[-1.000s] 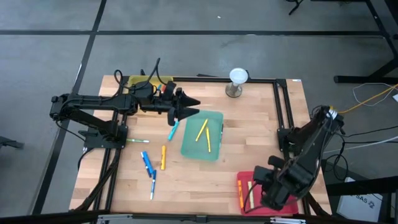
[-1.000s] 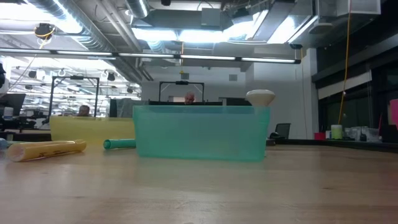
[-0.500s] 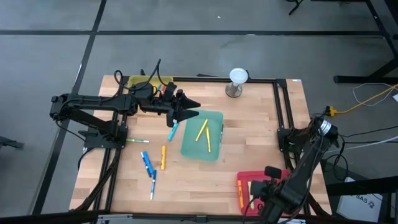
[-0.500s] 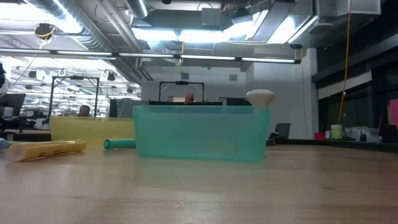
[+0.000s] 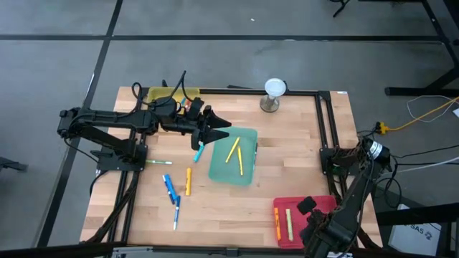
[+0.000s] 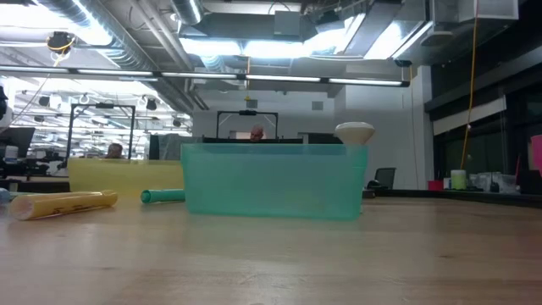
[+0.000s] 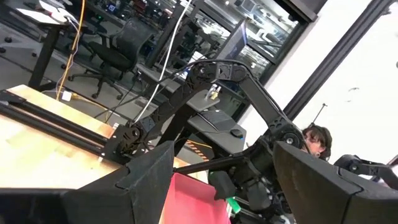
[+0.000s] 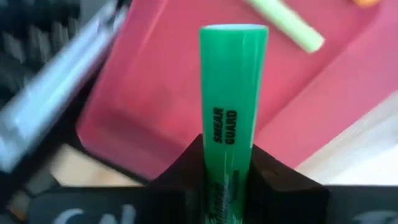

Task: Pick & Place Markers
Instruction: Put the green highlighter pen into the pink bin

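Note:
My left gripper (image 5: 219, 129) (image 7: 224, 155) hangs open over the table's middle, just beyond a teal marker (image 5: 199, 149) lying flat on the wood. My right gripper (image 8: 231, 155) is by the near right corner, at the red tray (image 5: 315, 206) (image 8: 155, 93), shut on a green marker (image 8: 233, 93). A pale green marker (image 5: 289, 222) (image 8: 283, 22) and an orange one (image 5: 277, 223) lie in that tray. Two yellow markers (image 5: 235, 154) lie in the teal tray (image 5: 247, 136) (image 6: 275, 182). Orange (image 5: 188, 180), blue (image 5: 169, 188) and white-barrelled (image 5: 176, 213) markers lie on the table. My right gripper pinches the green marker between its two fingers (image 8: 186, 171) by its lower barrel (image 8: 225, 149). The marker runs along the fingers and sticks out past their tips, lifted clear over the red tray. The high view does not show the hold.
A yellow tray (image 5: 163, 94) (image 6: 127, 176) holding markers sits at the far left behind my left arm. A white-topped stand (image 5: 275, 93) is at the far edge. A black frame rail (image 5: 326, 122) runs along the table's right side. A thin green-and-white marker (image 5: 159, 163) lies near the left arm's base.
My right arm has drawn back toward the near edge, off the red tray's left part, so the two markers lying in it now show. My left gripper has shifted slightly toward the near edge, staying open.

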